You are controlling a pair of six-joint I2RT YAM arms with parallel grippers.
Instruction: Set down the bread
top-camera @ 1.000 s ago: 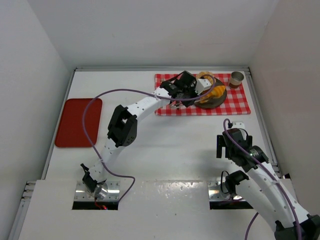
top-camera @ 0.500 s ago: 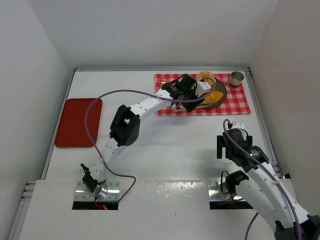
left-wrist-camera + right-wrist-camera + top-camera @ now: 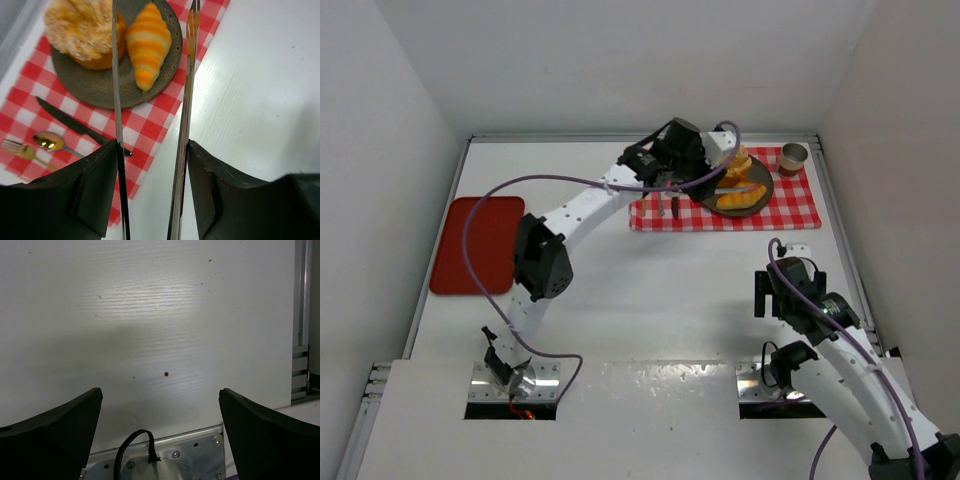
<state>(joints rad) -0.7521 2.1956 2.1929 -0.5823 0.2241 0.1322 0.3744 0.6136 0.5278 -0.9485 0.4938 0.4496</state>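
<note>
A striped orange croissant and a crumbly round bun lie on a dark plate on a red checked cloth. My left gripper is shut on a pair of metal tongs. The tong blades stand apart with nothing between them, above the plate's near side. In the top view the left gripper hangs over the plate's left edge, with the croissant showing. My right gripper is open and empty over bare table, near its base.
A knife, a spoon and a fork lie on the cloth beside the plate. A brown cup stands on the cloth's back right corner. A red tray lies at the left edge.
My left arm has moved up, still over the plate. The croissant and bun are still on the plate. The right arm has not moved.
</note>
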